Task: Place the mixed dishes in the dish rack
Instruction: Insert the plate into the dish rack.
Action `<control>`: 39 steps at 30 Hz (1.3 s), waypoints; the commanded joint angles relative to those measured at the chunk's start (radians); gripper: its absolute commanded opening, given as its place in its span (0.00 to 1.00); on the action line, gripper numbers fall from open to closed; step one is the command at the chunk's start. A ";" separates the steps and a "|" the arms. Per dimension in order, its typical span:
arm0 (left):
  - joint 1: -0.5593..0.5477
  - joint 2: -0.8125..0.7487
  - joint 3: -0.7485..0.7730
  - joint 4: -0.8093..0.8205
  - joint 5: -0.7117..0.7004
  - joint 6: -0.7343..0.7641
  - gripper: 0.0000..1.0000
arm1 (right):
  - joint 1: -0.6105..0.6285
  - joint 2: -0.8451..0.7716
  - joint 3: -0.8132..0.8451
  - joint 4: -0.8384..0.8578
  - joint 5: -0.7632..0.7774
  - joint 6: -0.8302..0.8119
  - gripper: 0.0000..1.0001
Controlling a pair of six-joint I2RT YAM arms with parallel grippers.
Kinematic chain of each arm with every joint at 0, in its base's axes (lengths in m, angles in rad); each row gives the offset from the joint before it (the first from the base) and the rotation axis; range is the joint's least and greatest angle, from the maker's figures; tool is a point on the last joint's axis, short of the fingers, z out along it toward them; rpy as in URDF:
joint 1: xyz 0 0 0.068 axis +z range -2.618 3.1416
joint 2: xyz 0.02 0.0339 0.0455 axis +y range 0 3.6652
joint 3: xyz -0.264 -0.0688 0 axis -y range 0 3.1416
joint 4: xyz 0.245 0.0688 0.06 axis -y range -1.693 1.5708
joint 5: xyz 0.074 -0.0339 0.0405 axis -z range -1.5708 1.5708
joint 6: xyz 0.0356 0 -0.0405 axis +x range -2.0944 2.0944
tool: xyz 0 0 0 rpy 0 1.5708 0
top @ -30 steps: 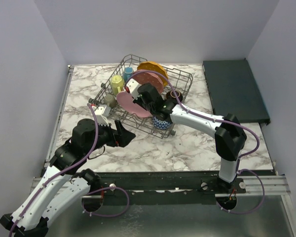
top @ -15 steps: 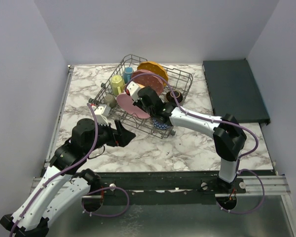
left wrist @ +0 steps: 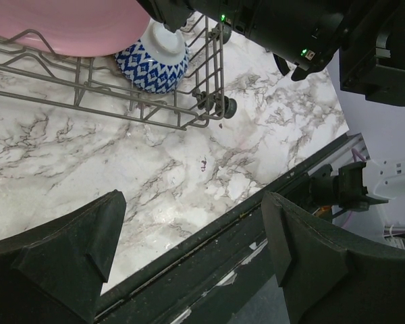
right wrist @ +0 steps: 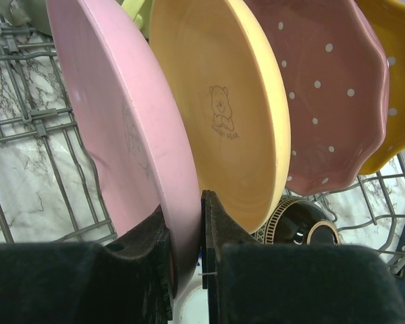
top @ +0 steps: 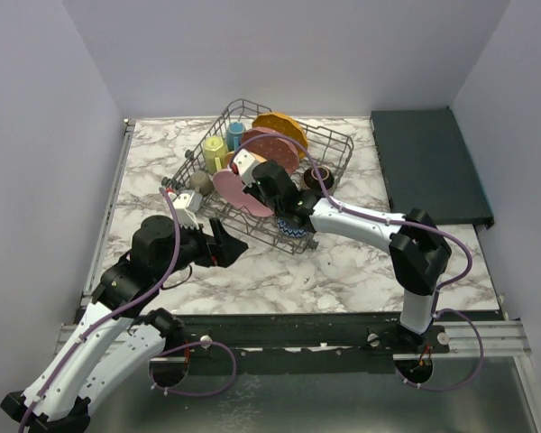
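The grey wire dish rack (top: 339, 138) stands at the back middle of the marble table. My right gripper (right wrist: 187, 229) is shut on the lower rim of a pink plate (right wrist: 115, 135) that stands on edge in the rack (right wrist: 34, 121), also seen from above (top: 239, 191). Behind it stand a yellow plate with a bear (right wrist: 223, 101), a pink white-dotted plate (right wrist: 324, 101) and an orange scalloped plate (right wrist: 391, 81). A dark brown bowl (right wrist: 304, 226) lies below them. A blue-white bowl (left wrist: 152, 57) sits at the rack's near corner. My left gripper (top: 227, 248) is open and empty over the marble.
A yellow-green mug (top: 215, 152), a blue mug (top: 234, 133) and a small grey cup (top: 200, 183) sit in the rack's left side. A dark flat tray (top: 428, 162) lies at the back right. The table's front edge (left wrist: 209, 250) runs below my left gripper.
My right arm has shifted slightly with the pink plate still held in the rack. The left arm has not moved.
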 commanded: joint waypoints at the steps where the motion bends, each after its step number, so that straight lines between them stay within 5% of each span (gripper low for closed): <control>1: 0.008 -0.004 -0.015 0.019 0.027 0.014 0.90 | 0.005 0.029 -0.050 -0.076 -0.014 0.031 0.07; 13: 0.010 -0.005 -0.017 0.021 0.030 0.014 0.90 | 0.040 0.028 -0.074 -0.017 0.118 0.006 0.04; 27: 0.011 -0.007 -0.017 0.022 0.033 0.014 0.90 | 0.050 0.015 -0.079 0.004 0.127 0.032 0.45; 39: 0.012 -0.006 -0.017 0.022 0.035 0.014 0.90 | 0.049 -0.008 -0.067 0.007 0.122 0.057 0.58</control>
